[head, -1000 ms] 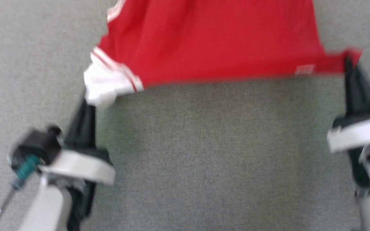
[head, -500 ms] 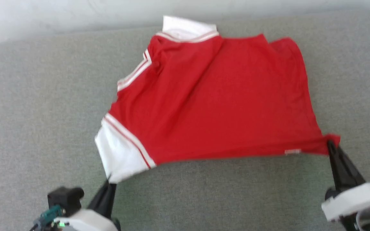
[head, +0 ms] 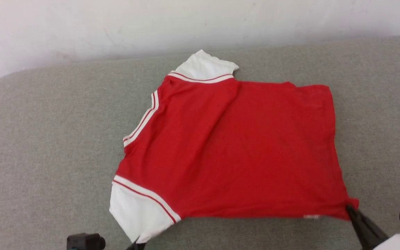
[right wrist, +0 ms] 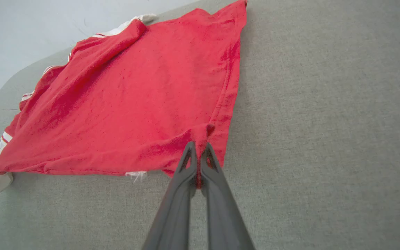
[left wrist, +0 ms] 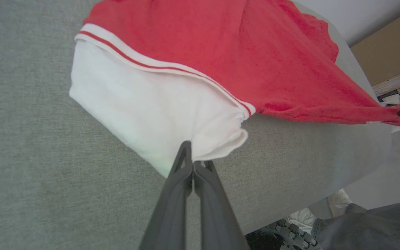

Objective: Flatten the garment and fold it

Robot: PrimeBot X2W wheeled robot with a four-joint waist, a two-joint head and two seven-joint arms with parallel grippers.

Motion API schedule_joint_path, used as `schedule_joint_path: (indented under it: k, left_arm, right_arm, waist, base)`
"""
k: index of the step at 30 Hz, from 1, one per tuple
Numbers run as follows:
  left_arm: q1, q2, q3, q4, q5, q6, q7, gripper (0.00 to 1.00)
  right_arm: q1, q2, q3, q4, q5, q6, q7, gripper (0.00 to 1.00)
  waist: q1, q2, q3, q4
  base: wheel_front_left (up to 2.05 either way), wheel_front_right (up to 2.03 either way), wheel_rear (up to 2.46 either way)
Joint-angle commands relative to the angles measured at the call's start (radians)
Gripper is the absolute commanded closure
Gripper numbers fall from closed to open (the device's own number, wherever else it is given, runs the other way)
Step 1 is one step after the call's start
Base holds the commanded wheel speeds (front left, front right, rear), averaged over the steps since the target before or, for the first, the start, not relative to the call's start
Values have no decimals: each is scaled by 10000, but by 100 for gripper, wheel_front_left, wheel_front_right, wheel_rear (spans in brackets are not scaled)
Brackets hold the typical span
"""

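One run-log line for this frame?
left hand: shut on white sleeve | right hand: shut on hem corner | garment: spread on grey surface, plain side up

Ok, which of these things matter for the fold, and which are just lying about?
Job: garment, left end effector shut on its white sleeve, right end effector shut on its hem corner, grey surface beneath.
Lying about: cardboard box, a person's shoe.

Soft, even light fills the room — the garment shows an evenly lit, clean red, and only a faint shadow lies on the grey surface under the garment's raised near hem. Beyond the garment the wall washes out pale and the head view looks slightly soft, while both wrist views bend toward their edges.
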Motion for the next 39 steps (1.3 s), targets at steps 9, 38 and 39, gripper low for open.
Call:
schedule_joint_path:
  k: [9, 38, 39]
  left_arm:
    - [778, 220, -106, -627, -588, 138, 663, 100]
    - [301, 641, -75, -364, -178, -166, 391, 100]
    - [144, 714, -54, -396, 8, -195, 287, 100]
  right_arm:
    - [842, -107, -239, -538, 622, -9, 1189, 100]
    - [1058, -488, -331, -696, 509, -9, 1163, 100]
    - [986, -537, -318, -713, 451, -9, 993, 100]
  waist:
    - [1, 0, 1, 84]
    - [1, 0, 76, 87]
    - [1, 0, 124, 88]
  base:
    - [0, 0, 0]
    - [0, 0, 0]
    - [0, 0, 0]
